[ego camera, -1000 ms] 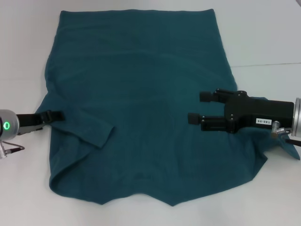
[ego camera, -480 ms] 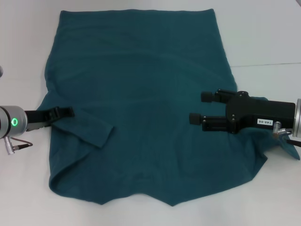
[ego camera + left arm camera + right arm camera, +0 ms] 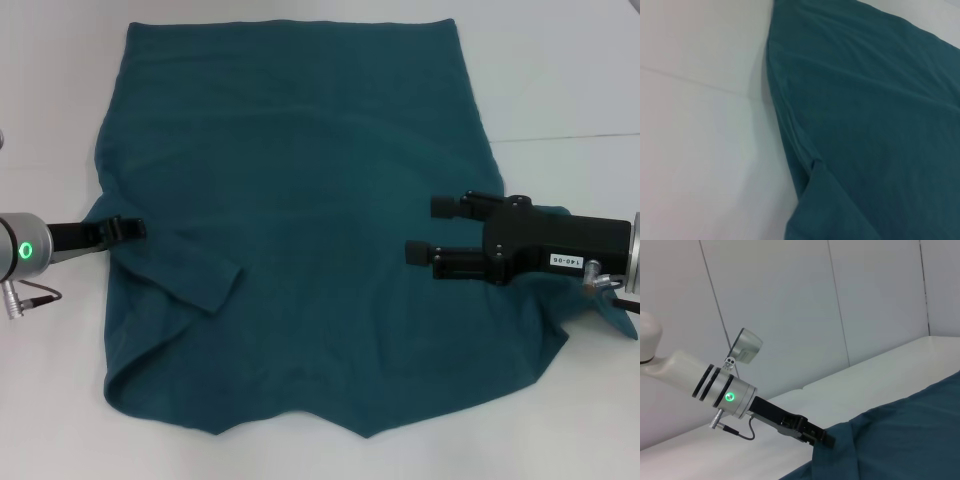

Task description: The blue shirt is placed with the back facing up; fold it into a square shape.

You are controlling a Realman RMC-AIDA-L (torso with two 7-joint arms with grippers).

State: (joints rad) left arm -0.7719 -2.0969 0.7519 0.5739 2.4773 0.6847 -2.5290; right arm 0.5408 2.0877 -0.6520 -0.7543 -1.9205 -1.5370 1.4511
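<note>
We see the dark teal-blue short-sleeved shirt (image 3: 300,230) spread across the white table (image 3: 570,70); left gripper (image 3: 128,229), fingers indiscernible, may snag one layer; right gripper (image 3: 428,230) hovers, fingers apart.

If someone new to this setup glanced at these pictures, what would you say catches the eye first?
The blue shirt dominates, spread across most of the white table, with a sleeve folded inward near its left edge. The right claw hovers open over the shirt's right side, its black body reaching in from the right. The left claw sits at the shirt's left edge, a green light glowing on its wrist.
</note>
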